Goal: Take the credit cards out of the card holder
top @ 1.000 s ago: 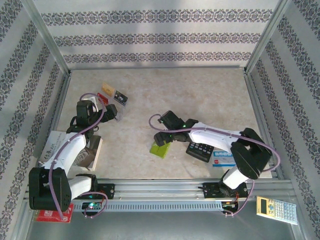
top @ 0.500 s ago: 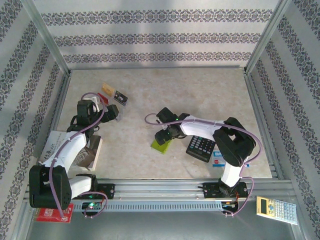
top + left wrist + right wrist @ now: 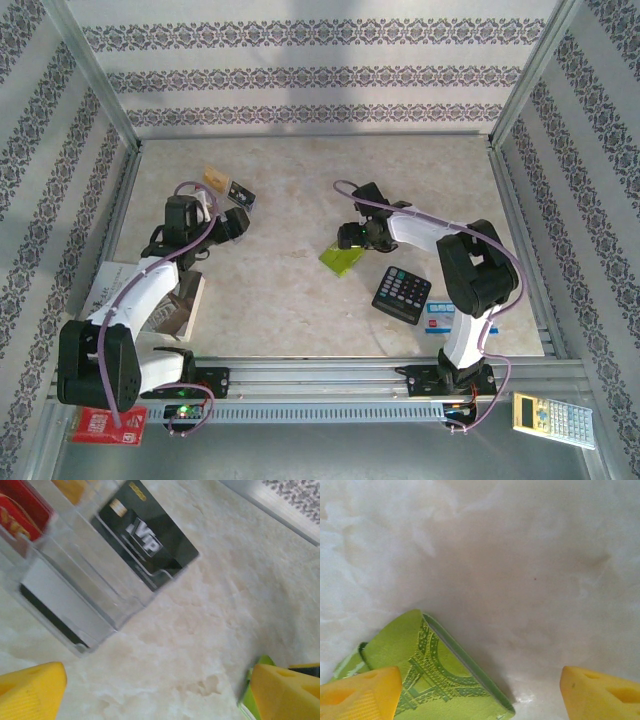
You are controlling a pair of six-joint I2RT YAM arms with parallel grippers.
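Note:
The lime-green card holder lies near mid-table, its embossed cover half folded and partly raised off the surface. My right gripper hovers just over its far end, open. The holder sits against one yellow fingertip and far from the other. At the back left lie the credit cards: a tan card, a black card marked VIP, a red card and a white card with a dark stripe. My left gripper is open just short of them.
The cards sit in a clear plastic stand. The black calculator and a blue-and-white box lie right of the holder. Papers are at the left edge. A red packet and a yellow calculator lie beyond the front rail.
My right gripper swung back and to the right, and the card holder shifted with it, away from the front and up beside the calculator's far side. The left gripper edged slightly toward the cards.

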